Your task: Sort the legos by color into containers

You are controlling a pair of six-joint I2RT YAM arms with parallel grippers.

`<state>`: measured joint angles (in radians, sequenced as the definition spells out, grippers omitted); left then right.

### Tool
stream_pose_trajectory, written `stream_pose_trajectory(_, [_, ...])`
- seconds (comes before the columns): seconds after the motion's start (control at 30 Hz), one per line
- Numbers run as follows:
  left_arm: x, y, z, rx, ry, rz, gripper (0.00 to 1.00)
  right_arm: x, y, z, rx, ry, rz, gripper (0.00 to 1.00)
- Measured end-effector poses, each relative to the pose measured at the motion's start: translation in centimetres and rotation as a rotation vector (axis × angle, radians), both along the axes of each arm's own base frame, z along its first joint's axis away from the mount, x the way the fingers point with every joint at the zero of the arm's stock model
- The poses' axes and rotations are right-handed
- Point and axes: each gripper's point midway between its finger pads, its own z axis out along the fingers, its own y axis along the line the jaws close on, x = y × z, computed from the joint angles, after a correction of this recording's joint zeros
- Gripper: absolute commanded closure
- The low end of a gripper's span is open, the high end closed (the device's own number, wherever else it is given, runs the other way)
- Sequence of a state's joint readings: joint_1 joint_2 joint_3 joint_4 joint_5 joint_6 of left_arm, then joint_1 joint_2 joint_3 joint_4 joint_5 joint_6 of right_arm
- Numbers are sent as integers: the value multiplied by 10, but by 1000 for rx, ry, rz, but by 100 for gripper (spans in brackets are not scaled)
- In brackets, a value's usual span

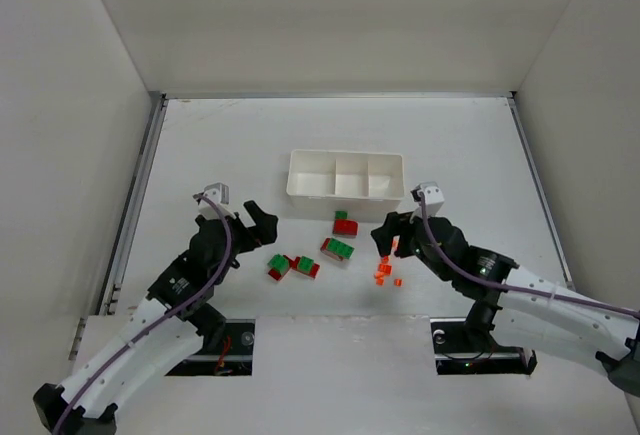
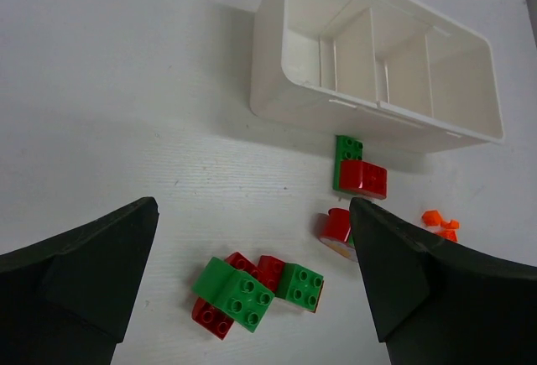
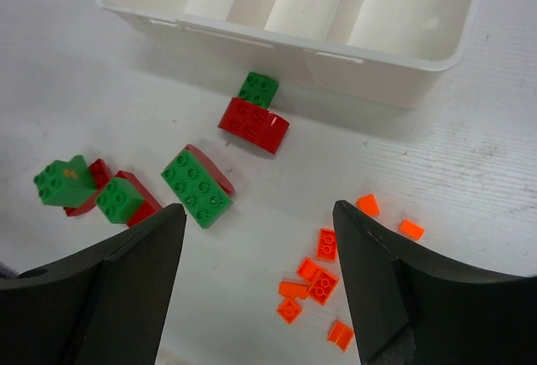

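The white three-compartment tray [image 1: 345, 193] stands at mid table; no bricks show in it. Just in front lie a green and red pair [image 1: 345, 223], a green brick on red [image 1: 337, 249], and a joined green and red cluster [image 1: 292, 267]. Tiny orange pieces [image 1: 385, 270] lie to the right. My left gripper [image 1: 262, 227] is open and empty, above and left of the cluster [image 2: 252, 289]. My right gripper [image 1: 385, 235] is open and empty over the orange pieces [image 3: 315, 281]. The right wrist view shows the green brick on red [image 3: 197, 187] and the tray [image 3: 252, 33].
White walls enclose the table on three sides. A metal rail [image 1: 135, 205] runs along the left edge. The left wrist view shows the tray [image 2: 302, 71], the green and red pair [image 2: 359, 168] and a red piece [image 2: 337, 226] by the right finger.
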<state>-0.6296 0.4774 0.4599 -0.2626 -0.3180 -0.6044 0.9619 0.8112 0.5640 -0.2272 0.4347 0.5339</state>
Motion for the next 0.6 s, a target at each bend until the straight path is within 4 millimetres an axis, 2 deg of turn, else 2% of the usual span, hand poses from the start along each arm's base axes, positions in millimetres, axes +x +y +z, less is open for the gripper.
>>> stream_pose_trajectory(0.03, [1,-1,-2,2,7,-1,0,-3,0,3,14,-7,5,26])
stream_pose_trajectory(0.13, [3,-6,-5,0,22,-6,0,-10,2,7,30,-15,30,41])
stream_pose_trajectory(0.27, [9,-19,3,-40,-7,-23,0,-16,6,7,34,-12,55,71])
stream_pose_trajectory(0.33, [12,-25,9,-80,-36,-18,0,-17,6,2,26,4,50,80])
stream_pose_trajectory(0.47, [17,-38,19,-146,-95,-25,0,-12,-9,-14,-8,64,-43,83])
stream_pose_trajectory(0.6, [18,-67,25,-153,-132,-92,0,-4,-38,-28,-29,114,-212,74])
